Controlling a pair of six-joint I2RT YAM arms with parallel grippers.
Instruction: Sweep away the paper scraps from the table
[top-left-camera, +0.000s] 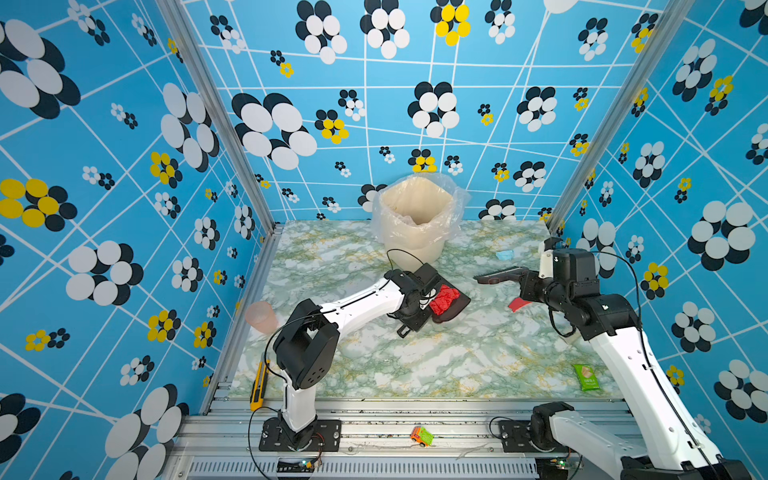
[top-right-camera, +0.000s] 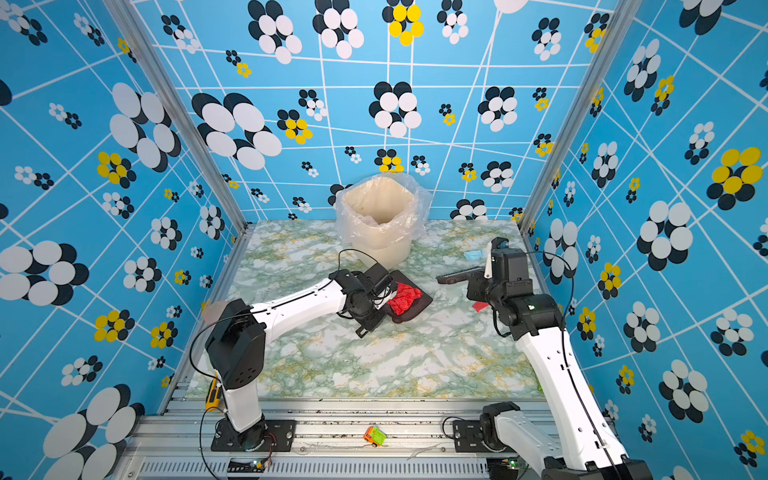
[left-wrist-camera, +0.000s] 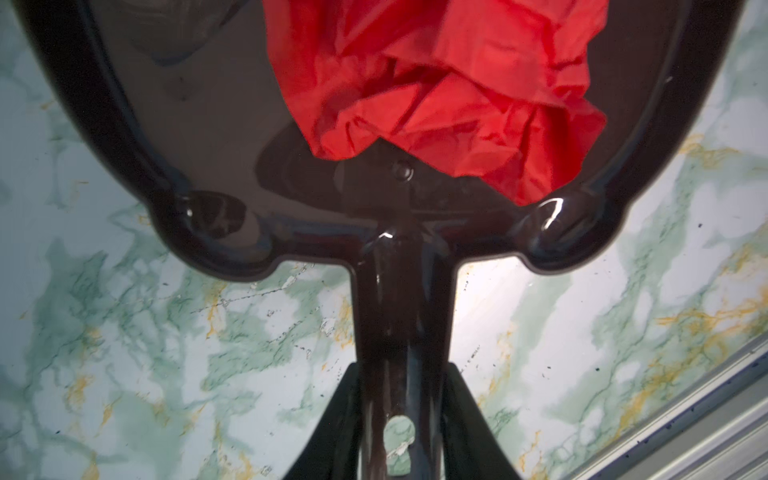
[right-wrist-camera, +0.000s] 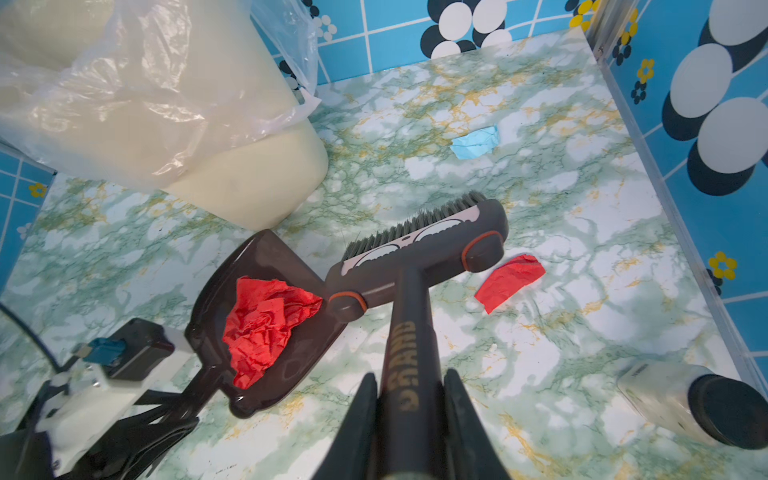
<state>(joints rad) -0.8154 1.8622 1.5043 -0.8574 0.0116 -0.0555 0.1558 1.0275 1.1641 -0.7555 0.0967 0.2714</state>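
My left gripper (top-left-camera: 420, 308) (left-wrist-camera: 403, 374) is shut on the handle of a dark brown dustpan (top-left-camera: 456, 306) (left-wrist-camera: 208, 124), which lies low over the marble table (top-left-camera: 415, 365). A crumpled red paper scrap (top-left-camera: 444, 298) (right-wrist-camera: 262, 320) lies in the pan. My right gripper (top-left-camera: 525, 282) (right-wrist-camera: 409, 378) is shut on the handle of a dark brush (top-left-camera: 498, 275) (right-wrist-camera: 419, 245), whose head hangs just right of the pan's mouth. A small red scrap (top-left-camera: 517, 304) (right-wrist-camera: 509, 276) lies on the table beside the brush head. A light blue scrap (top-left-camera: 505, 254) (right-wrist-camera: 476, 141) lies farther back.
A cream bin (top-left-camera: 415, 224) with a clear liner stands at the back, just behind the dustpan. A pink cup (top-left-camera: 261, 316) and a yellow knife (top-left-camera: 258, 384) sit at the left edge. A green packet (top-left-camera: 586, 376) lies front right, a black-lidded jar (right-wrist-camera: 685, 403) under my right arm.
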